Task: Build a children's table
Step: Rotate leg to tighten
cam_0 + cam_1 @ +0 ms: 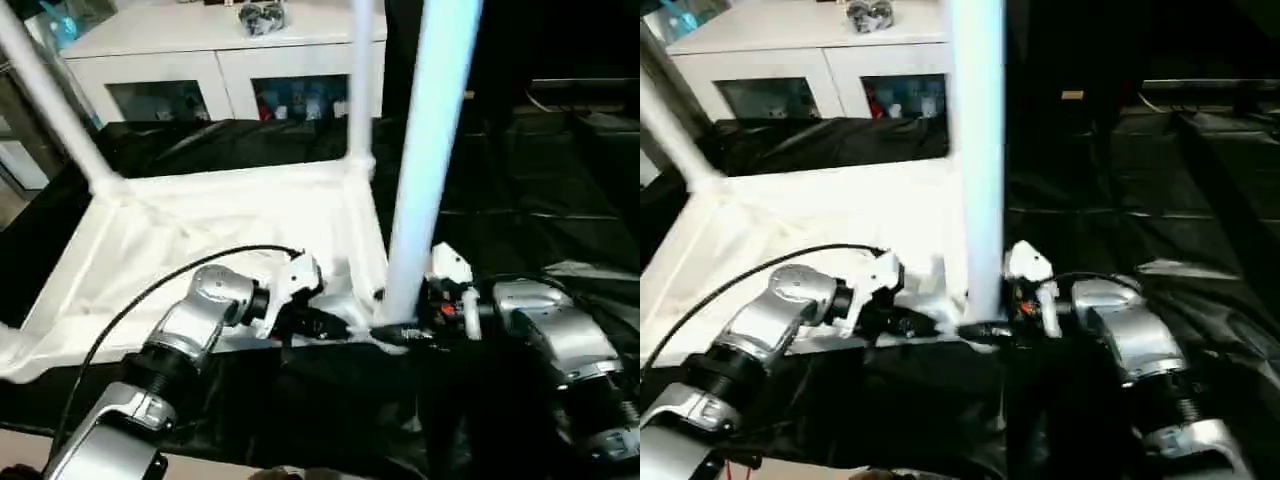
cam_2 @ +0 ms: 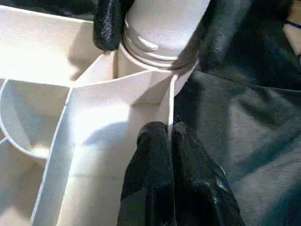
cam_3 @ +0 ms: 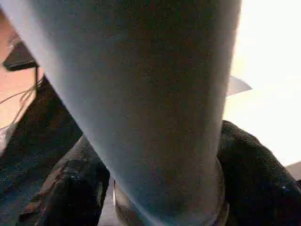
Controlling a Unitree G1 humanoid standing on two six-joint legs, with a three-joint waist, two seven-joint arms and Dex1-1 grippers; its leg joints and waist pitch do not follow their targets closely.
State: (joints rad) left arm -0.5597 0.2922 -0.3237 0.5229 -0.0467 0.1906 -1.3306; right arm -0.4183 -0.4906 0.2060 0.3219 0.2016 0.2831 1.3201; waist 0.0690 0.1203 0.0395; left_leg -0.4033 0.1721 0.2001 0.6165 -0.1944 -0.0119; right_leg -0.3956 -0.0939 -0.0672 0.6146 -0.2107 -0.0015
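The children's table's white tabletop [image 1: 200, 230] lies upside down on a black cloth, ribbed side up. Legs stand in its far left [image 1: 50, 100] and far right [image 1: 362, 80] corner sockets. A third leg [image 1: 425, 150] stands upright in the near right socket. My left gripper [image 2: 170, 134] is shut on the thin rim wall of the tabletop right beside that socket. My right gripper [image 1: 400, 325] reaches in from the right, and its black fingers [image 3: 70, 193] press on both sides of the base of the near right leg [image 3: 141, 94].
A white cabinet [image 1: 200, 60] with glass-fronted compartments stands behind the tabletop, with a small dark object [image 1: 262, 15] on top. The black cloth [image 1: 520, 200] covers the floor to the right and in front. A black cable [image 1: 150, 290] arcs over my left forearm.
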